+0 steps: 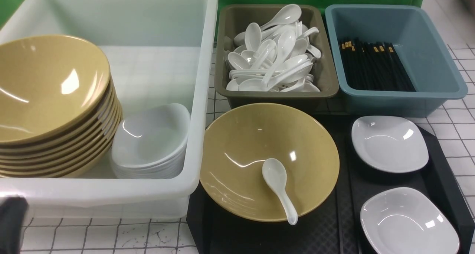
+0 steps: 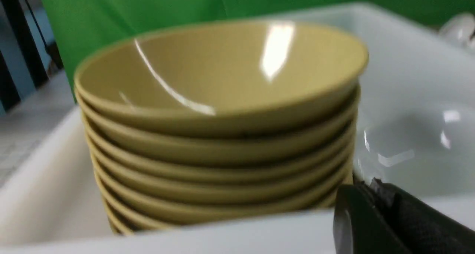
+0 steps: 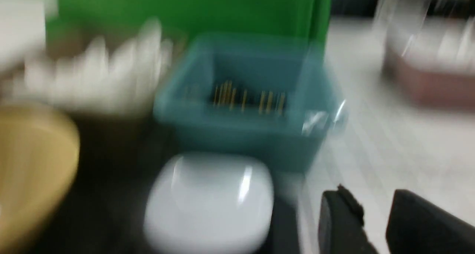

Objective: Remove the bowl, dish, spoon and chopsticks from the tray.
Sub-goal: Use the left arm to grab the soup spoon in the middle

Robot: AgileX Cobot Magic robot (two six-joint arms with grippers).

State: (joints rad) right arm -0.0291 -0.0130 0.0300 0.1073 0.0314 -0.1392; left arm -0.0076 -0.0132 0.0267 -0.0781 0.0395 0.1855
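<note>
Front view showed you the black tray (image 1: 311,233) on the bench (image 1: 100,235), carrying the mustard bowl (image 1: 237,142) and two white dishes (image 1: 389,144), one nearer you than the other. Inside the bowl lay the white spoon (image 1: 274,172), its handle reaching over the near rim. Behind the tray, you had an olive tub (image 1: 331,77) heaped with white spoons (image 1: 285,46) at odd angles, and just to its right a blue tub (image 1: 402,104) with the black chopsticks (image 1: 374,66) lying together, several showing gold bands. To the left of the tray stood the big white bin (image 1: 159,189); it held a tall stack of mustard bowls (image 1: 55,90) on its left side and a stack of white dishes (image 1: 152,135) beside them. Your left jaws (image 2: 371,185) were pressed together in front of the bowl stack, with nothing between them. Your right jaws (image 3: 374,194) were spread, with nothing between them
</note>
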